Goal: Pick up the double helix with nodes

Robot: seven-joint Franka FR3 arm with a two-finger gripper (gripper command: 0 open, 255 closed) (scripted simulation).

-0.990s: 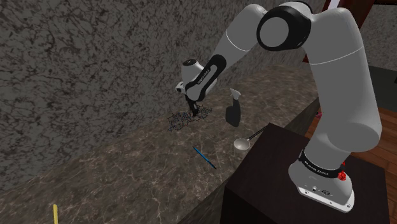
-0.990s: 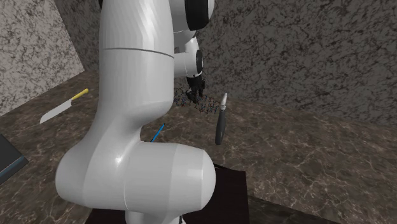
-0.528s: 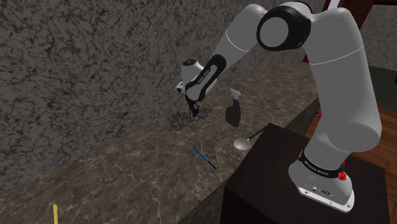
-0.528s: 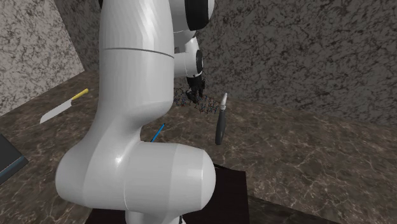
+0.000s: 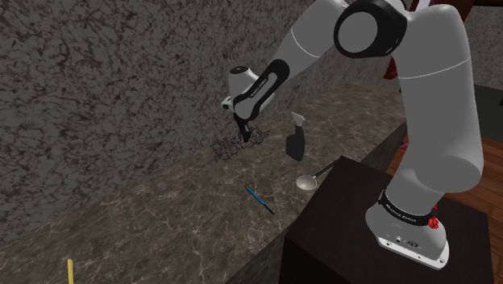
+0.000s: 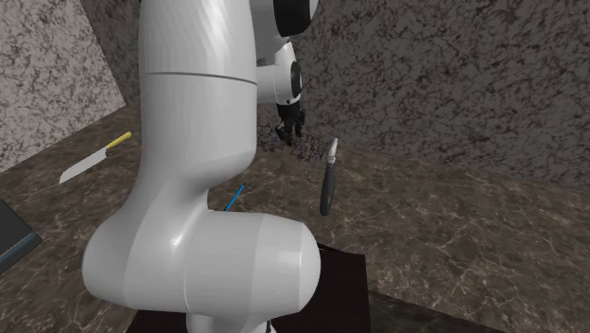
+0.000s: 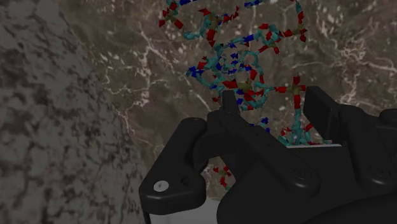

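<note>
Grey wall [image 5: 121, 89] behind helix [image 5: 234, 146]; pen [image 5: 259, 199] nr.

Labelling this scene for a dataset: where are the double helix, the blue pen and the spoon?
double helix [image 7: 242, 83], wrist view, the middle of its coloured strands.
blue pen [image 5: 259, 200], shoulder view, mid-shaft.
spoon [image 5: 305, 182], shoulder view, its bowl.

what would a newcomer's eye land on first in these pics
The big white arm looms across the foreground of the second exterior view. In the wrist view, the teal, red and blue double helix stands out brightly against the dark marbled counter, its near end clasped by the black gripper.
</note>
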